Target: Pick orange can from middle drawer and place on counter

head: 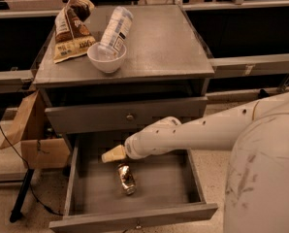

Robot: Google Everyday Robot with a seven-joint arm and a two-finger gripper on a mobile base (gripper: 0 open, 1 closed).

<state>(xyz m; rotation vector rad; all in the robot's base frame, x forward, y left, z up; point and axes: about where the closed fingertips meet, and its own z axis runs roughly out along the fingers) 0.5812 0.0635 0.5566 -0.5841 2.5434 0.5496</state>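
The orange can lies on its side in the middle drawer, which is pulled open, left of the tray's centre. My gripper hangs over the drawer just above and slightly left of the can, apart from it, and holds nothing that I can see. My white arm reaches in from the right. The counter is the grey top of the cabinet; its right half is bare.
A white bowl, a clear plastic bottle leaning on it and a snack bag stand on the counter's left. The closed drawer front with a brass knob sits above the open drawer. A cardboard box is to the left.
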